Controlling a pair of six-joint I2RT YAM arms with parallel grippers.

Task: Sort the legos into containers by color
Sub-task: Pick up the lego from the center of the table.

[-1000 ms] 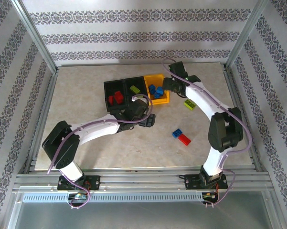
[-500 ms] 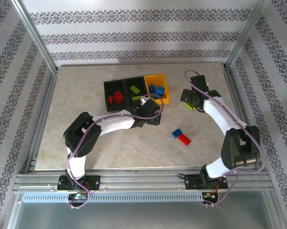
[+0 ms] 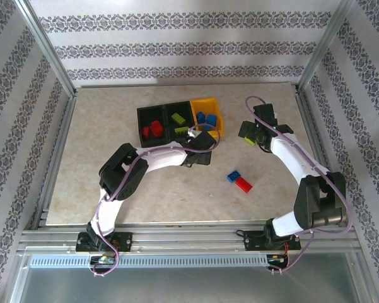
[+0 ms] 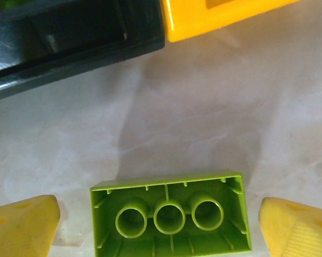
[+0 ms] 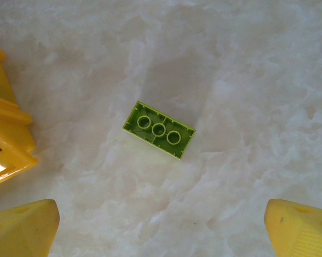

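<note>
Three containers stand joined in a row: a black bin (image 3: 152, 128) with red legos, a black bin (image 3: 177, 120) with lime green ones, and a yellow bin (image 3: 207, 118) with blue ones. My left gripper (image 3: 199, 142) is just in front of them. In the left wrist view it (image 4: 161, 227) is open, straddling an upturned lime green lego (image 4: 170, 217), with a gap at each yellow fingertip (image 4: 24, 225). My right gripper (image 5: 161, 230) is open above the table, with a second upturned green lego (image 5: 158, 130) lying ahead of it, also seen in the top view (image 3: 250, 139).
A blue lego (image 3: 233, 176) and a red lego (image 3: 243, 184) lie together on the table (image 3: 176, 196) between the arms. The front walls of the black bin (image 4: 69, 37) and the yellow bin (image 4: 214, 16) are close beyond the left fingers. A yellow bin corner (image 5: 5, 139) is left of the right fingers.
The right arm swung from the yellow bin out to the right and now hangs over the green lego. The left gripper came down toward the table.
</note>
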